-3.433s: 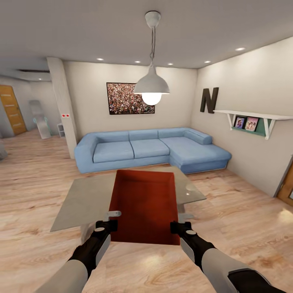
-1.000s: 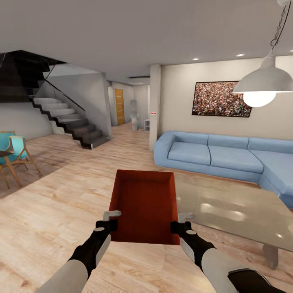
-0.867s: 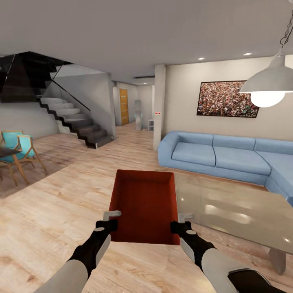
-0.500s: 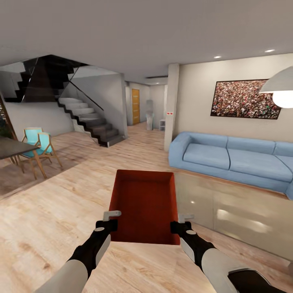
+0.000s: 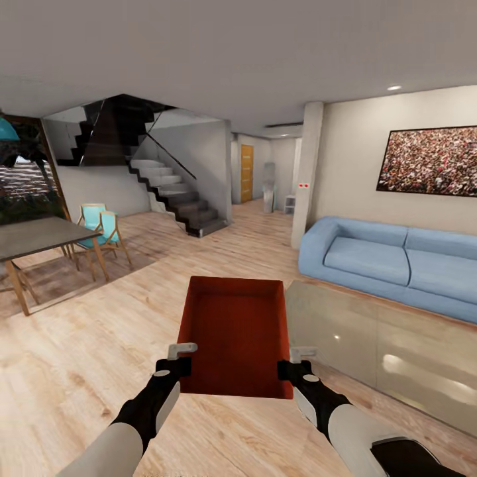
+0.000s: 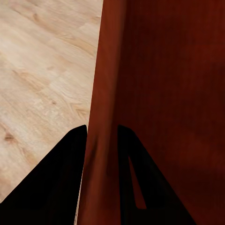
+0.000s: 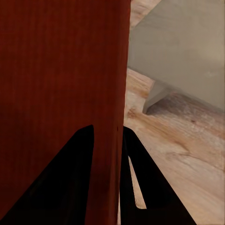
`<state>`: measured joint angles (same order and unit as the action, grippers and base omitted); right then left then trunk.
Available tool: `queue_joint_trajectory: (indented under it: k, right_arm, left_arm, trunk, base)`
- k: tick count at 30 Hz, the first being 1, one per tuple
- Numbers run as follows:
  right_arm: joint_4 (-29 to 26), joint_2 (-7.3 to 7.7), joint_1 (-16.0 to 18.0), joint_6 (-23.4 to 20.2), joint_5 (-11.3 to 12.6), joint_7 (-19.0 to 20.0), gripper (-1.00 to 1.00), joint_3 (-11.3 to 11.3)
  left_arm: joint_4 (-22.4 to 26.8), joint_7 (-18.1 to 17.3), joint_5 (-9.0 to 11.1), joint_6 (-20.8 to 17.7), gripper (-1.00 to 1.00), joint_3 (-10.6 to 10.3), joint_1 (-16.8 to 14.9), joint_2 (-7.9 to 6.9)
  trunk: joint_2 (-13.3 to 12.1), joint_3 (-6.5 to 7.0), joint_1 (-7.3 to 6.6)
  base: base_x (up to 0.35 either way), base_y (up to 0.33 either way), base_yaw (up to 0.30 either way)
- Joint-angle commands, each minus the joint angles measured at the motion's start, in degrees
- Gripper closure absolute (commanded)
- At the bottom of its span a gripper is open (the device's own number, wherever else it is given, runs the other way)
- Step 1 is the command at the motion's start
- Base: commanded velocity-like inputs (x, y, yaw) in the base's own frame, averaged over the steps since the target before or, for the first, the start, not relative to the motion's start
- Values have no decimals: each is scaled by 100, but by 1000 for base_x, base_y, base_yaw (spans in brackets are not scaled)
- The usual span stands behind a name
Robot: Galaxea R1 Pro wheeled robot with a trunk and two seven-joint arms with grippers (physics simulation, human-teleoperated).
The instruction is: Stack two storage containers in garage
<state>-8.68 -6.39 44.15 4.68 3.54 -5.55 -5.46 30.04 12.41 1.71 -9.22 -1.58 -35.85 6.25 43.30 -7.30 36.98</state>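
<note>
I carry one storage container (image 5: 235, 334) out in front of me, held level above the light wood-plank floor (image 5: 86, 344) of the living room. My left claw (image 5: 173, 358) pinches its left wall near the near corner, one finger (image 6: 56, 187) outside and one inside, as the left wrist view shows. My right claw (image 5: 296, 363) pinches the right wall (image 7: 117, 93) the same way. To my right lies a pale glass-topped surface (image 5: 377, 351), just beside the container, and beyond it the blue sofa (image 5: 391, 255). Ahead to the left stand a staircase (image 5: 175, 199), turquoise chairs (image 5: 99, 228) and a dark surface (image 5: 33, 235). A doorway further off looks orange, I think.
</note>
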Motion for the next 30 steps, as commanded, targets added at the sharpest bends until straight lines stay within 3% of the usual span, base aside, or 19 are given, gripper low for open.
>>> queue_joint_trajectory:
  k: [1,19,30]
  right_arm:
    - [-11,-2,6,222,-7,-394,100,61]
    - [-11,-3,6,218,-2,-395,100,60]
    - [-11,-2,6,211,-5,-388,100,63]
  left_arm:
    - [-7,227,-12,-42,100,32,-1,8]
    - [-7,227,-12,-43,100,32,-1,8]
    - [-13,227,-12,-41,100,35,-1,8]
  trunk:
    - [8,-9,1]
    - [8,-9,1]
    - [8,-9,1]
  base:
    - [0,0,261]
    - [0,0,266]
    - [37,0,50]
